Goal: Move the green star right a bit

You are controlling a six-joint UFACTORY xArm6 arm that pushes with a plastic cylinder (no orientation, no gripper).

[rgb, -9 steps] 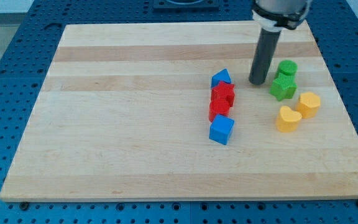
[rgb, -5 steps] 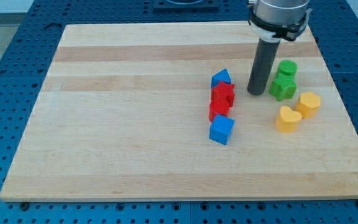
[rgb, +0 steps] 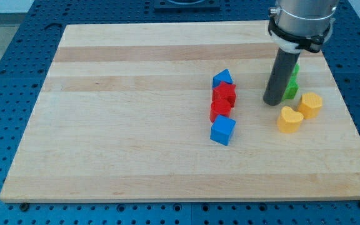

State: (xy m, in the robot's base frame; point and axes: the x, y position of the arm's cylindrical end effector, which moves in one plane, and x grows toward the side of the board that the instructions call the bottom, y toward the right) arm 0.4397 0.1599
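Note:
The green star (rgb: 290,88) lies at the board's right, mostly hidden behind my rod. My tip (rgb: 272,102) rests on the board at the star's lower left edge, touching or nearly touching it. A second green block (rgb: 295,70) sits just above the star, also largely hidden by the rod.
Two yellow blocks lie to the lower right, a heart below my tip and a hexagon further right. To the left stands a column: a blue triangular block (rgb: 222,78), a red star (rgb: 225,94), a red block (rgb: 220,110), a blue cube (rgb: 222,130). The wooden board (rgb: 136,112) ends near the right blocks.
My tip moved right and slightly down, from left of the green star to against its lower left. The rod now covers most of both green blocks.

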